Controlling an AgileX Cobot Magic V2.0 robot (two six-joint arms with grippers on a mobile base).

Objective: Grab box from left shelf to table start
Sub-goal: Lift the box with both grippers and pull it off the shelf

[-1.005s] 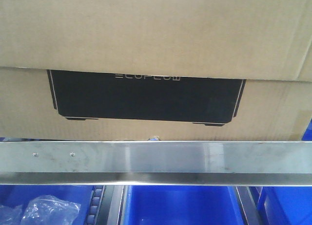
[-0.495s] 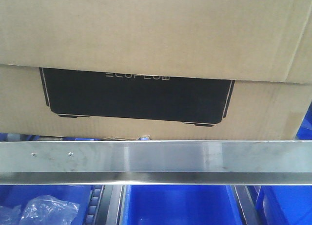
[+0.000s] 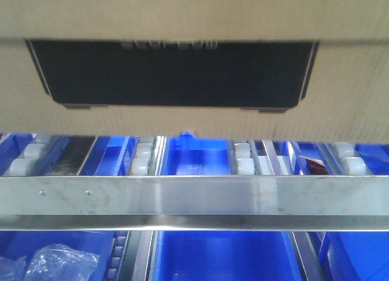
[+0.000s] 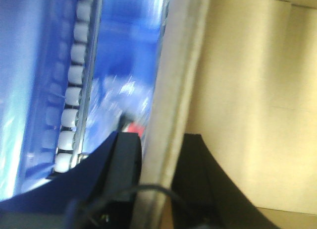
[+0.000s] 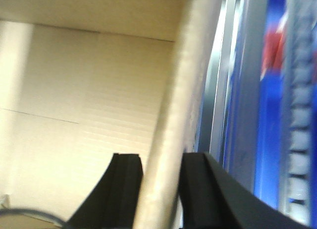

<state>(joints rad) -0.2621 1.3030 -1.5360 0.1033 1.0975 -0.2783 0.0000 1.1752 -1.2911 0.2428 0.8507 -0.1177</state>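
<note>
The box (image 3: 340,104), brown cardboard with a wide black panel (image 3: 173,71), fills the top of the front view, lifted above the left shelf's white rollers (image 3: 141,158) and steel front rail (image 3: 194,194). My left gripper (image 4: 161,142) is shut on the box's left wall edge (image 4: 176,80), one finger outside, one inside the open box. My right gripper (image 5: 161,162) is shut on the box's right wall edge (image 5: 185,75) in the same way. The box's inner walls (image 5: 74,100) show in both wrist views. The table is out of view.
Blue bins (image 3: 222,256) sit under the rail and behind the rollers (image 3: 200,153). A crumpled clear plastic bag (image 3: 58,263) lies in the lower left bin. Roller tracks (image 4: 72,95) and blue bins run beside the box in both wrist views.
The box has risen in the front view; its bottom edge has left the steel rail, and the rollers and blue bins behind it have come into sight.
</note>
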